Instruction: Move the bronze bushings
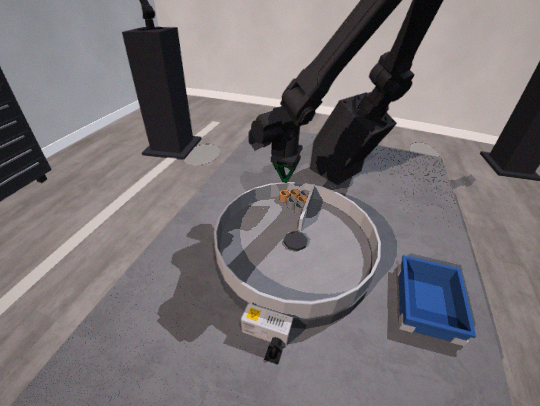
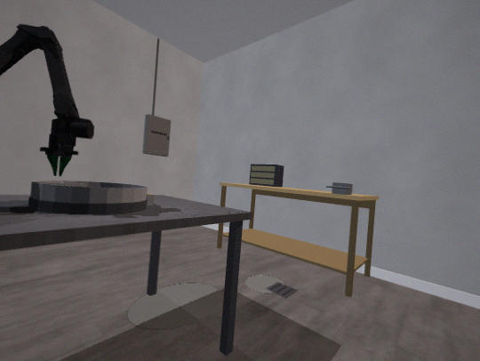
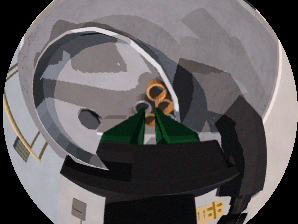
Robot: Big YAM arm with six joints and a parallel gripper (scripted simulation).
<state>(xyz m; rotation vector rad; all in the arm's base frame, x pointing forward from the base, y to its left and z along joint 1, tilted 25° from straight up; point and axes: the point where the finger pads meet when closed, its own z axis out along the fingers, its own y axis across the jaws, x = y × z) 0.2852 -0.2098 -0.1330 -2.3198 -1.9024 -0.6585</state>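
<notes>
A round grey-walled turntable (image 1: 297, 247) holds a small cluster of bushings at its far edge, beside an upright divider (image 1: 310, 206). Several bronze bushings (image 1: 294, 195) stand there, with grey ones (image 1: 290, 202) mixed in among them. My gripper (image 1: 285, 172), with green fingers, hangs above the far rim of the turntable, just over the cluster. It is partly open, with nothing between its fingers. In the wrist view the fingertips point at the bronze bushings (image 3: 158, 96) and a grey one (image 3: 141, 107). The blue crate (image 1: 436, 297) stands empty to the right of the turntable.
A dark hub (image 1: 296, 241) marks the turntable's centre. A white control box (image 1: 265, 322) sits at its near edge. The arm's base (image 1: 350, 135) stands behind the turntable. Black pillars stand at the back left (image 1: 160, 90) and far right (image 1: 520, 135).
</notes>
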